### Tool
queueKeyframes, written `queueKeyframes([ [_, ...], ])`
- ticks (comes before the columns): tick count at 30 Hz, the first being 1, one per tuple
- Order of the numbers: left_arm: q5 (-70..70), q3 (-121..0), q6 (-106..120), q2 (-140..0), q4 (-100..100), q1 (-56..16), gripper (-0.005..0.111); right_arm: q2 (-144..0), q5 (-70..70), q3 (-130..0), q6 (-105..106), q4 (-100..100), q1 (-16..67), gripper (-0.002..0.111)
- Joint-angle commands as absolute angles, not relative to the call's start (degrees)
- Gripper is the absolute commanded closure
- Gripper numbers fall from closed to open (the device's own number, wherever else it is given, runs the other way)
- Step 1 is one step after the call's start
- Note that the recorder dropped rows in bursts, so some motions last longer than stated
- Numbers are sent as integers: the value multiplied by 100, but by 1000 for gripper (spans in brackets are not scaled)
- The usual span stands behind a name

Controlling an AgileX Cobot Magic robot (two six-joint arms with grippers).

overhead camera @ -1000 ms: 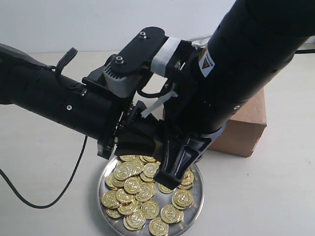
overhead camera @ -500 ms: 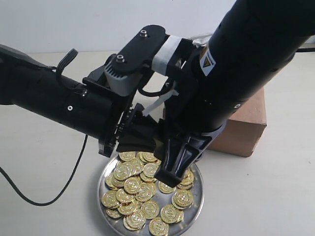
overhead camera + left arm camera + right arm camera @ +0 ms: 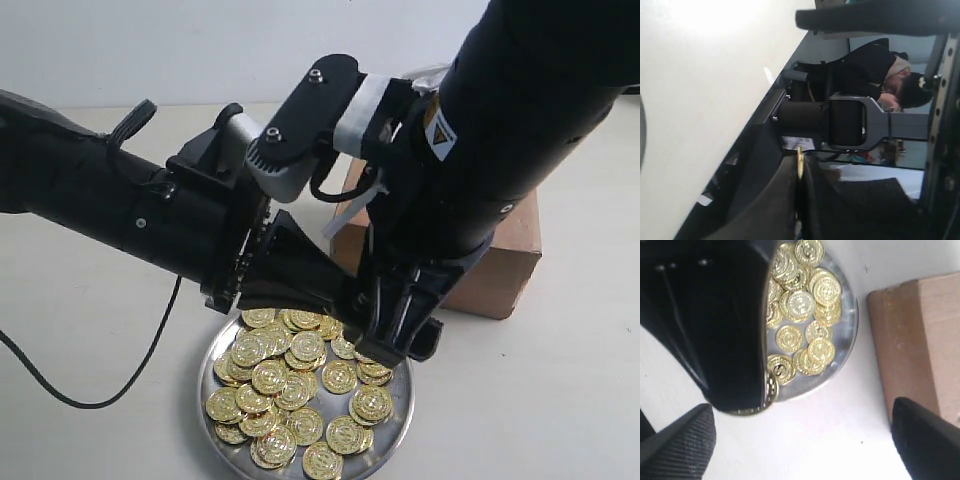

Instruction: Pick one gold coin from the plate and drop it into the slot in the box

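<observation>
Well: plate (image 3: 405,405) nearest me, heaped with loose coins (image 3: 290,385). Just over its far rim, left claw (image 3: 800,170) clamped tight on one gold coin (image 3: 800,159), faces flat against pads, thin edge showing. Right claw (image 3: 802,440) close beside it, over plate's right side, jaws spread wide, nothing in them. Box (image 3: 505,255) lies beyond and to right of left claw. Right arm (image 3: 520,130) stands between coin and box, so I judge it must clear first. Box slot hidden from me. Bench (image 3: 90,330) pale, matte, with black cable (image 3: 60,390) trailing at left. Plain light wall (image 3: 200,50) behind.
</observation>
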State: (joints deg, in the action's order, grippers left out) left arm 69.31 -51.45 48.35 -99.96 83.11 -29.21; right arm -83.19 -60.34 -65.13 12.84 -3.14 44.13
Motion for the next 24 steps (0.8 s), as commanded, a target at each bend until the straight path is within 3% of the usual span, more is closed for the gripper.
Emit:
queueKeyframes([
  [1,6217,-5199,5667,-9973,7931,-2908,107,-8149,-6437,-6492,522,-380,4394,19],
  [9,5302,-6030,6006,-9973,7098,-2918,107,-7106,-5972,-5533,-2167,-1503,4394,19],
  [17,4594,-7467,6221,-10022,6004,-2929,107,-5600,-5982,-4393,-2390,-1373,4394,19],
  [24,4681,-8550,7258,-10619,4998,-3315,107,-4492,-6037,-4324,-2526,-1298,4394,19],
])
